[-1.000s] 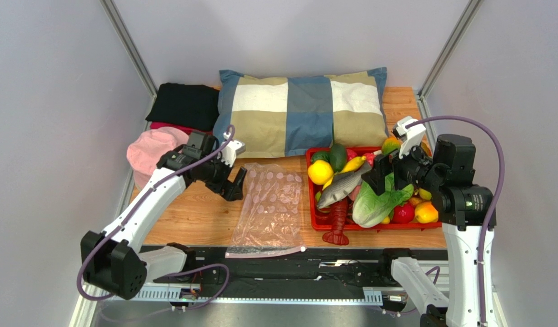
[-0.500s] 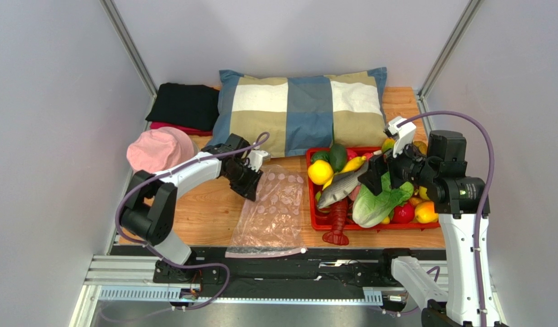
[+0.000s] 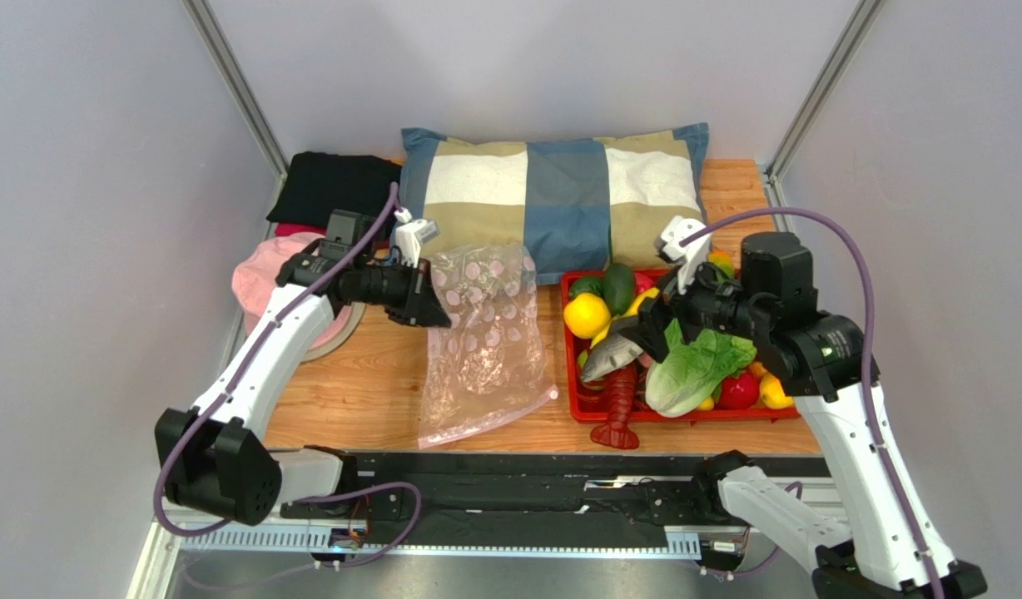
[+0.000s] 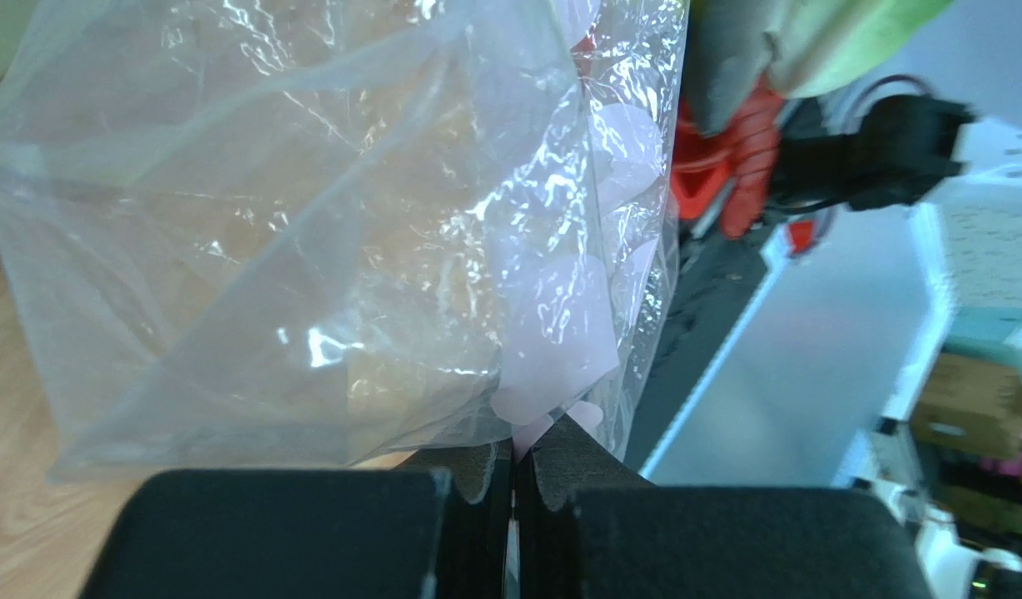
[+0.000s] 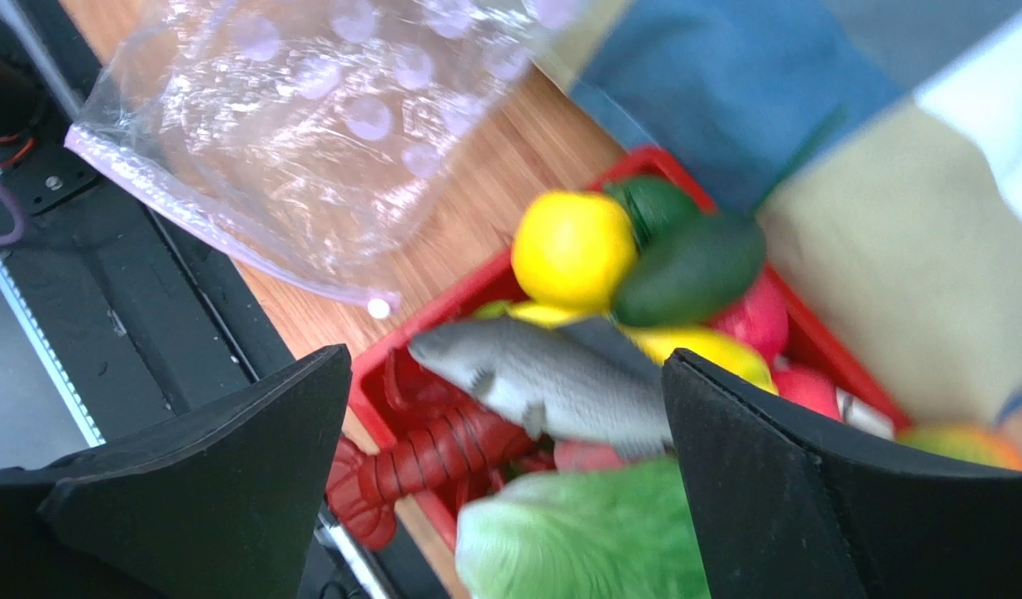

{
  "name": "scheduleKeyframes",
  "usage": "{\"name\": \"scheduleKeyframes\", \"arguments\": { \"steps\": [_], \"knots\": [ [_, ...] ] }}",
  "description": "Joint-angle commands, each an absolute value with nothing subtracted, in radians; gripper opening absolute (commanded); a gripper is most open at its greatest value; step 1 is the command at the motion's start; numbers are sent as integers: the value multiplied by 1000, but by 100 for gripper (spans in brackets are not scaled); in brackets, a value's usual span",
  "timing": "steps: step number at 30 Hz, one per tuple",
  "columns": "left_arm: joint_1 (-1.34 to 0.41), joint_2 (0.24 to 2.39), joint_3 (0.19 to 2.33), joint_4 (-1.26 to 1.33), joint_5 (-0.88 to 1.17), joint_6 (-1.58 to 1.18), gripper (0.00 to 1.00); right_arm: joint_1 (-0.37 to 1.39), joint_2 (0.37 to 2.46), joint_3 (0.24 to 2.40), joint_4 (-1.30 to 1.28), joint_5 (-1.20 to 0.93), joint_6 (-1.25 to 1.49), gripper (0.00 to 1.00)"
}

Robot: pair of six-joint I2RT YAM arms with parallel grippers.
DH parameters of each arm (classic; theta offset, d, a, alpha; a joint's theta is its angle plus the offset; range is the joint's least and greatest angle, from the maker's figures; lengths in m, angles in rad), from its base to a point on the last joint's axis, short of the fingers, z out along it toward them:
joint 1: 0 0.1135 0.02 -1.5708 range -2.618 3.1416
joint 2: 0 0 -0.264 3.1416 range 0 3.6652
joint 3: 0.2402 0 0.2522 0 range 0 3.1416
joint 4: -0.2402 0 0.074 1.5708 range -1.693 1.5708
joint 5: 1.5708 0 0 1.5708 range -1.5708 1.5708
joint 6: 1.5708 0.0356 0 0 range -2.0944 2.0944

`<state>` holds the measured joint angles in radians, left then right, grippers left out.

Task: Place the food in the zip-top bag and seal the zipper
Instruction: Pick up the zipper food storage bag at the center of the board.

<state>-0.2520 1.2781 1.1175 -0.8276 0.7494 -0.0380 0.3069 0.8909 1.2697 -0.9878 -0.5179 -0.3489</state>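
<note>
The clear zip-top bag (image 3: 489, 343) with pale pink dots hangs tilted, its far end raised off the wood. My left gripper (image 3: 426, 306) is shut on the bag's left edge; the left wrist view shows the film (image 4: 291, 225) pinched between the closed jaws of the left gripper (image 4: 516, 464). The zipper (image 5: 216, 219) runs along the bag's near edge, by the table's front. My right gripper (image 3: 641, 335) hovers open over the red tray (image 3: 576, 406), holding nothing. Between the right gripper's (image 5: 504, 374) fingers lie the grey fish (image 5: 554, 381) and the lettuce head (image 5: 579, 537). The avocado (image 5: 685, 268) rests further back.
A checked pillow (image 3: 554, 200) lies behind the bag and tray. A pink hat (image 3: 260, 275) and black cloth (image 3: 341, 187) sit at the back left. The tray also holds a lemon (image 3: 587, 315), a red lobster (image 3: 619, 409) hanging over its front rim, and other fruit.
My left gripper closed on the bag's left edge and lifted it up and back, dragging the near end away from the table's front. My right gripper shifted left over the fish.
</note>
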Motion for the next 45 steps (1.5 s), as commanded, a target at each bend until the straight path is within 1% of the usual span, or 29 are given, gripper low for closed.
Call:
{"name": "scheduleKeyframes", "arguments": {
  "steps": [1,2,3,4,5,6,8,9,12,14,15,17,20,21,22,24,28,29,30,32,33,35,36,38,39,40,45],
  "knots": [
    [-180,1258,1127,-858,975,-202,0,523,903,1296,-769,-379,-397,100],
    [-166,1261,1123,-845,995,-212,0,564,905,1289,-747,-362,-416,100],
    [-157,1270,1120,-845,1011,-218,0,654,907,1276,-708,-321,-443,100],
    [-138,1275,1120,-845,1035,-224,0,702,911,1263,-689,-299,-501,100],
    [-134,1281,1120,-848,1054,-224,0,748,911,1223,-671,-279,-541,100],
    [-129,1296,1121,-850,1071,-221,0,844,914,1197,-625,-231,-572,100],
    [-126,1311,1126,-857,1104,-218,0,928,917,1108,-569,-200,-662,100],
    [-124,1325,1127,-859,1120,-216,0,996,917,1079,-505,-177,-684,100],
    [-123,1344,1131,-861,1163,-221,0,1093,940,1000,-415,-179,-736,100],
    [-115,1353,1123,-853,1186,-236,0,1133,962,996,-407,-195,-732,99],
    [-112,1356,1118,-848,1195,-247,0,1184,962,982,-397,-181,-732,99],
    [-106,1368,1105,-822,1230,-276,0,1241,948,944,-359,-131,-721,99],
    [-98,1382,1103,-802,1261,-299,0,1375,919,816,-179,27,-727,99],
    [-97,1385,1100,-796,1269,-314,0,1399,916,787,-146,94,-750,100],
    [-95,1388,1097,-792,1279,-319,0,1419,913,735,-114,124,-764,100],
    [-91,1396,1091,-790,1293,-322,0,1457,916,700,-37,179,-811,100],
    [-84,1411,1083,-787,1310,-324,0,1470,930,670,-11,196,-853,98],
    [-84,1419,1083,-784,1315,-327,0,1470,936,669,-9,199,-857,97],
    [-83,1423,1083,-784,1322,-322,0,1470,951,667,-9,215,-862,92],
    [-83,1431,1085,-796,1325,-310,0,1468,971,663,35,235,-885,86],
    [-83,1433,1081,-796,1331,-310,0,1468,977,663,41,256,-893,79],
    [-81,1434,1075,-793,1339,-310,0,1468,1003,667,44,290,-910,71],
    [-80,1434,1071,-789,1345,-322,0,1468,1011,667,46,299,-916,64],
    [-77,1439,1057,-759,1358,-342,0,1467,1023,666,51,325,-930,58],
    [-75,1442,1057,-759,1361,-347,0,1466,1025,664,52,330,-937,51],
    [-74,1446,1052,-755,1362,-348,0,1466,1026,664,58,334,-945,49],
    [-51,1469,1048,-729,1384,-380,0,1468,956,658,-61,250,-928,47]
  ]
}}
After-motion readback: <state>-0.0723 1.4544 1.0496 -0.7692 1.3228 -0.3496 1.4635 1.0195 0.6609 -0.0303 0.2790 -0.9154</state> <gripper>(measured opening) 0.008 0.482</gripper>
